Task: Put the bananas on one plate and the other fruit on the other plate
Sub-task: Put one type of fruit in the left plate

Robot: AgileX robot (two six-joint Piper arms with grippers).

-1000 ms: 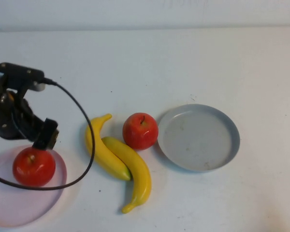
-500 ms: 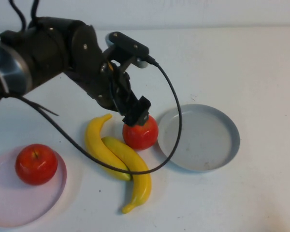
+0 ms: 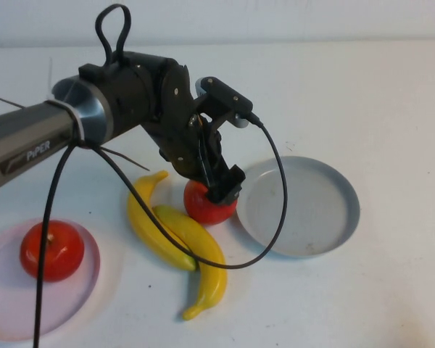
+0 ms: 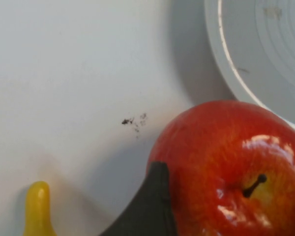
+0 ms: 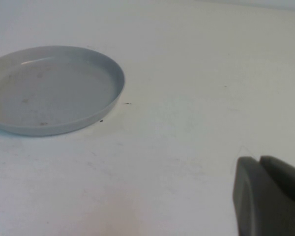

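While one red apple (image 3: pixel 51 250) already sits on the pale pink plate (image 3: pixel 7 319) at the table's near left, the second apple (image 3: pixel 206 205) lies on the white table (image 3: pixel 391 101) between the two bananas (image 3: pixel 175 239) and the grey-blue plate (image 3: pixel 299 206), just beside the plate's rim. The bananas lie side by side, touching each other, and the nearer one meets the apple's left side. The left gripper (image 3: pixel 219 187) is down over this apple with its jaws spread wide, not yet closed on the fruit. The high view shows a dark fingertip over the apple; the left wrist view shows one dark fingertip (image 4: pixel 152 206) against the apple's (image 4: pixel 231 167) skin, the stem facing the camera, a banana tip (image 4: pixel 38 209) and the grey-blue plate's edge (image 4: pixel 221 69). Only the right wrist view shows the right gripper (image 5: pixel 268 189): it is closed, empty, low over bare table, apart from the grey-blue plate (image 5: pixel 54 88). A second ago the left arm hung over the pink plate; since then it has swung across to the second apple, and nothing on the table has shifted.
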